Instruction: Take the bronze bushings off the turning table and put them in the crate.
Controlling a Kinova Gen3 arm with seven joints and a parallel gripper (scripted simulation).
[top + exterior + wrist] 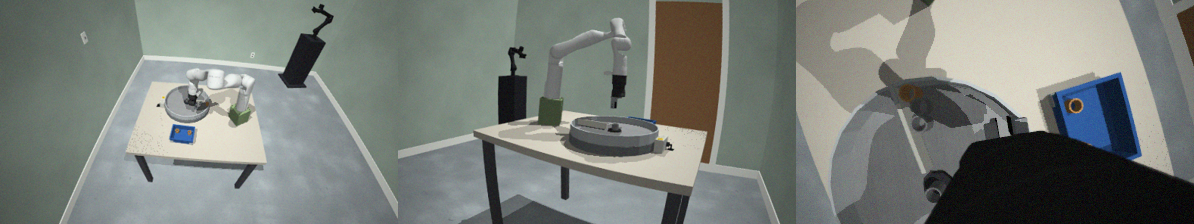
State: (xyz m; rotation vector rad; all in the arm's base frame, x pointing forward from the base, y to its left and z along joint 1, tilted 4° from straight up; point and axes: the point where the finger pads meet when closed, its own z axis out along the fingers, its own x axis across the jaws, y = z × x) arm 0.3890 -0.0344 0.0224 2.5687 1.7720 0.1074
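- Across the table (pixel 219 145) (pixel 579 159) (pixel 996 40), seen from the top: two bronze bushings already inside the blue crate (pixel 182 141) (pixel 642 119) (pixel 1127 107), namely a left-hand bushing (pixel 177 131) and a right-hand bushing (pixel 189 132) (pixel 1089 145), apart from each other.
- Still to be moved, by the same view: one bronze bushing on the turning table (pixel 170 113) (pixel 610 141) (pixel 881 150), the remaining bronze bushing (pixel 206 104) (pixel 908 90), close to the rim on the arm-base side.
- From the exterior view: jaws (pixel 193 104) (pixel 614 107) up in the air above the turning table, clear of the rim; only an edge of the crate showing, so no count of bushings possible.
- From the wrist view: jaws partly open, with a gap between the pads and nothing gripped.
- Also there: a nearer steel bushing (pixel 921 106) right beside the bronze, in shadow, and a farther steel bushing (pixel 920 123), both rightly left in place; in the crate, one bushing plain (pixel 1075 105), the other almost hidden.
- Probably left to do: one last pick, careful of the steel neighbour, then crate, release and a free lift.
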